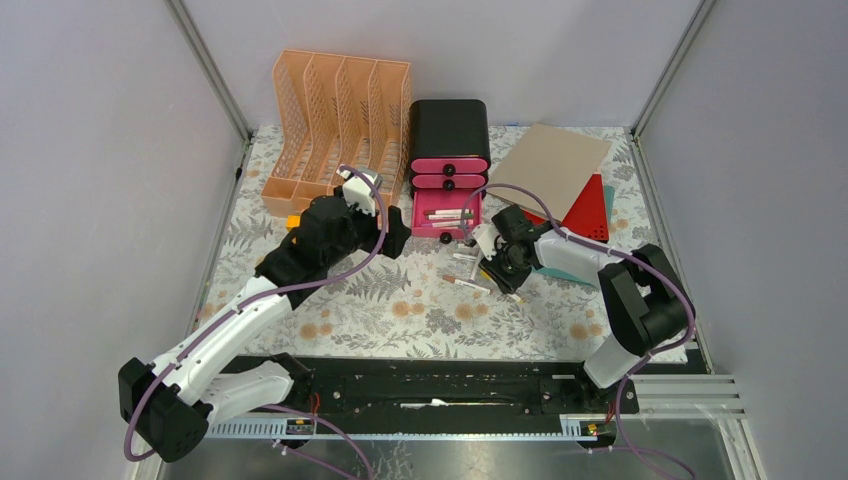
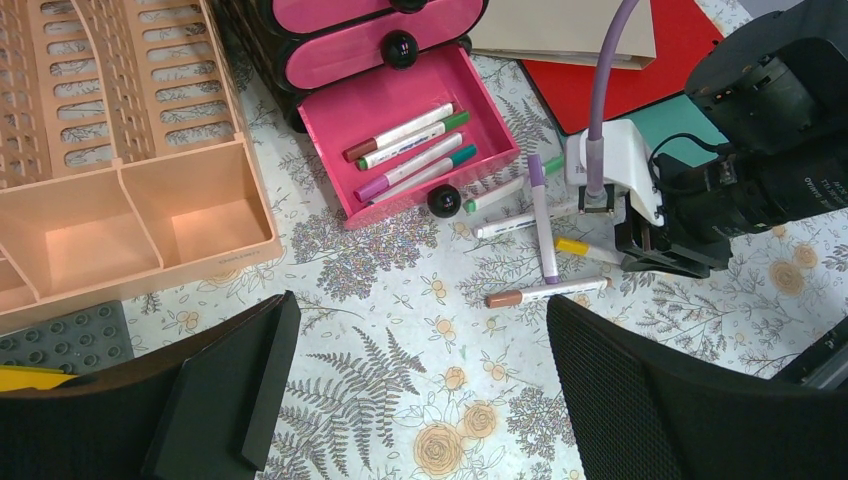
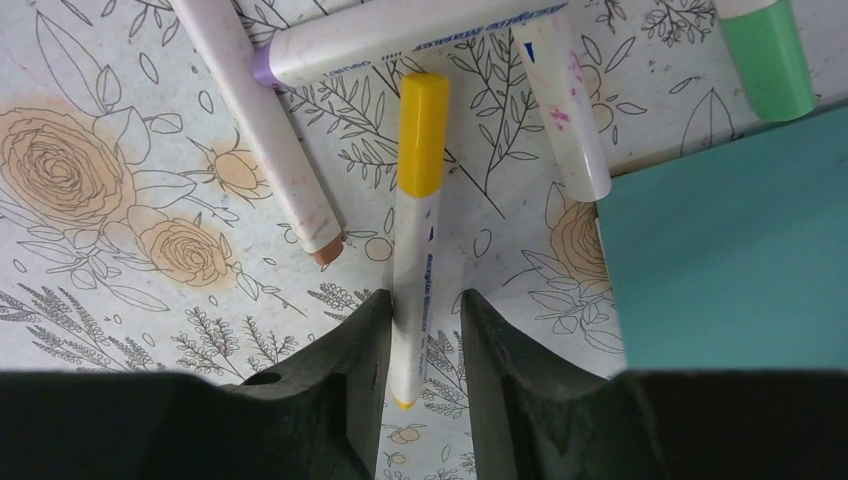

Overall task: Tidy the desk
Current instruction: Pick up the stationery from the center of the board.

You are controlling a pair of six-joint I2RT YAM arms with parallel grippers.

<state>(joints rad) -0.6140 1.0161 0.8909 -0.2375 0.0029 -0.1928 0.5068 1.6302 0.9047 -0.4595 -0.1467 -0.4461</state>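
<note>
Where the flowered cloth covered it, the desk [image 1: 420, 310] lay flat beneath both pairs of fingers, reaching from the arm bases to the back wall. On it, directly between the fingers of the right gripper [image 3: 425, 340], lay a yellow marker [image 3: 420, 200], its cap pointing away from the fingertips. Those fingers stood a little apart on either side of the barrel. One was against it or nearly so, and a thin strip of cloth showed before the other, so the marker was straddled rather than pinched. Ahead and just left of the fingers lay a brown-tipped marker [image 3: 260, 130]. A purple marker [image 3: 400, 40] lay crosswise past the yellow cap. Ahead and to the right were a white marker [image 3: 565, 110] and a green cap [image 3: 765, 55], and close on the right lay the edge of a teal folder [image 3: 730, 240].

The left gripper [image 2: 420, 300] hung above the desk with its fingers spread wide and only cloth between them. Beyond its fingertips an open pink drawer [image 2: 330, 115] held several markers, pulled out from a black drawer box [image 1: 448, 130]. Ahead and left of the fingers stood an orange rack [image 1: 340, 110], with a grey block [image 2: 70, 340] just beside the left finger. Ahead and right lay the loose markers and the right gripper. Farther that way, a brown folder [image 1: 560, 160] lay over a red folder [image 1: 585, 215].
</note>
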